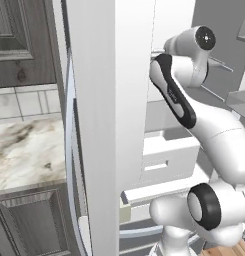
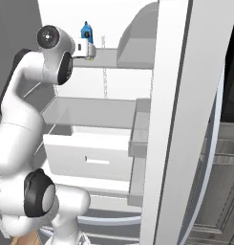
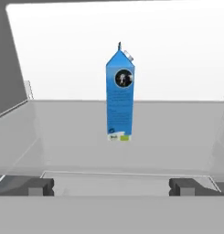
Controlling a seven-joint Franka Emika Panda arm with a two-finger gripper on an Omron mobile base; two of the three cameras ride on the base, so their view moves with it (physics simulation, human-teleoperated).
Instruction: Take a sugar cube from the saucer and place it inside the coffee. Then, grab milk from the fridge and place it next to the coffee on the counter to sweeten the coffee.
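One milk carton (image 3: 120, 93) stands upright at the centre of the hand view, on a pale grey fridge shelf (image 3: 86, 137) with the white back wall of the fridge (image 2: 113, 81) behind it. It is tall and blue, with a gabled top, a white cap on the upper right slope, a round dark emblem near the top of its front face and a small pale label at its foot. Nothing touches it. Two dark fingertips (image 3: 38, 186) rise at the lower left and lower right of that view, set wide apart, with the carton framed between them but farther back on the shelf; the gripper (image 3: 115, 187) holds nothing. In the right base view the carton (image 2: 86, 31) shows as a small blue shape at upper left, just above the white hand, which reaches onto the upper shelf (image 2: 106, 57). Below that shelf sit a second shelf and a white drawer (image 2: 87, 155) with a slot handle. The open fridge door (image 2: 173, 119) stands edge-on through the right of centre of that view, with dark grey cabinets (image 2: 221, 191) beyond it. In the left base view the door (image 1: 109, 125) fills the centre, the arm bends up at the right, and a strip of marble-look counter (image 1: 24, 152) lies at middle left over dark panelled cabinets (image 1: 29, 225).
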